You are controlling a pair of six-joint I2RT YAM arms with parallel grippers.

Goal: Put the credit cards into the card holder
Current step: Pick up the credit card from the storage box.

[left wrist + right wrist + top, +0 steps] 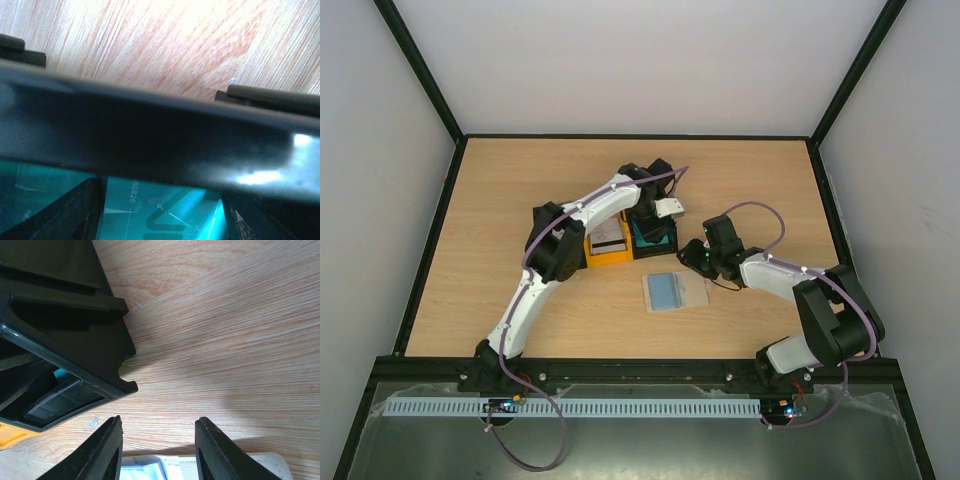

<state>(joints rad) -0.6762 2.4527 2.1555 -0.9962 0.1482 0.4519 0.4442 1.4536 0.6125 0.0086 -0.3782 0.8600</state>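
The card holder lies open on the table, beige with a light blue inside; its edge shows at the bottom of the right wrist view. A teal green card lies in the right black tray. A white-grey card with a dark stripe lies in the yellow tray. No red-blotched card is in view. My left gripper is down in the black tray, open, its fingers either side over the teal card. My right gripper is open and empty, just above the holder's far edge.
The black tray's rim crosses the left wrist view. In the right wrist view the black tray stands to the left of my fingers, with a yellow corner. Bare wood lies to the right.
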